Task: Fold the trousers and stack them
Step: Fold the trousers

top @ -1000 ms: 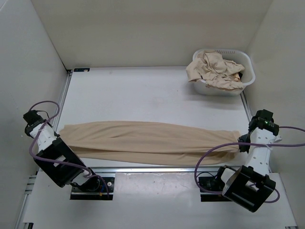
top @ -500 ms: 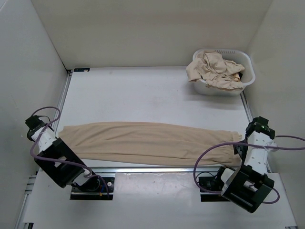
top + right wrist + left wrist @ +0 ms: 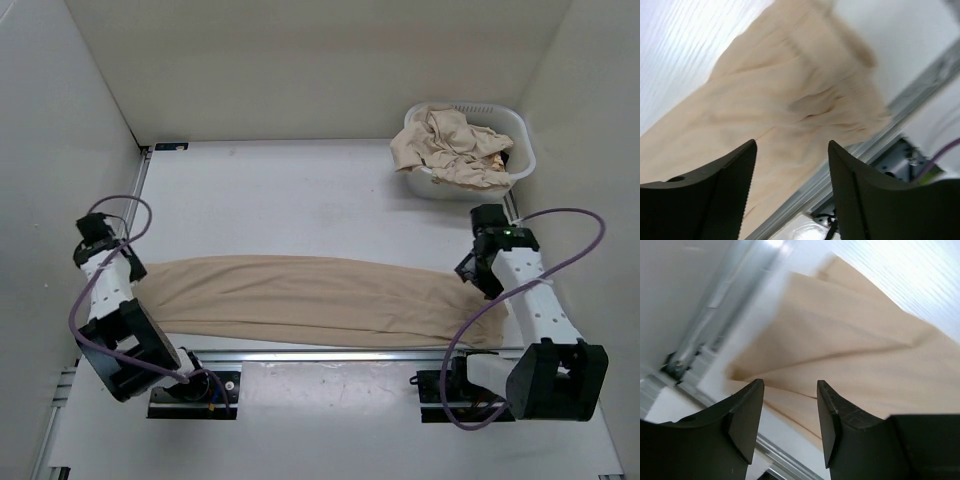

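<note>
Beige trousers [image 3: 300, 300] lie flat along the near edge of the table [image 3: 280, 190]; left gripper [image 3: 790, 392] and right gripper [image 3: 792, 150] hover over their ends, fingers spread, holding nothing.

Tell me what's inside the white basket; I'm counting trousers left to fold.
The basket holds crumpled beige trousers heaped above its rim. How many pairs, or anything beneath, the pile hides.

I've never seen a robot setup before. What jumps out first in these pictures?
A long pair of beige trousers lies stretched flat across the near side of the table, from left to right. The left gripper and right gripper each hang open over one end of it, holding nothing. In the far right corner a white basket holds more beige cloth, crumpled in a heap.
</note>
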